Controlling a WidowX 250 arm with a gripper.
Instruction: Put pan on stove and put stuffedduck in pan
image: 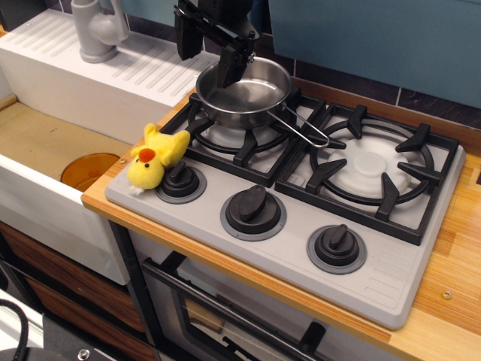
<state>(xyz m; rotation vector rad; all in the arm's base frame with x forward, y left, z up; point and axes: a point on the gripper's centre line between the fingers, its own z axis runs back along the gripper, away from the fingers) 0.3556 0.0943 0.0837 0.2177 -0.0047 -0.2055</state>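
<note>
The shiny steel pan sits on the left rear burner of the grey stove, its wire handle pointing right and toward the front. My black gripper hangs open just above the pan's back-left rim, holding nothing; one finger is over the rim, the other is outside it. The yellow stuffedduck lies at the stove's left front corner, leaning against the left knob.
A white sink with an orange bowl in it lies left of the stove, with a grey faucet behind it. The right burner has nothing on it. A wooden counter runs along the right, with a blue wall behind.
</note>
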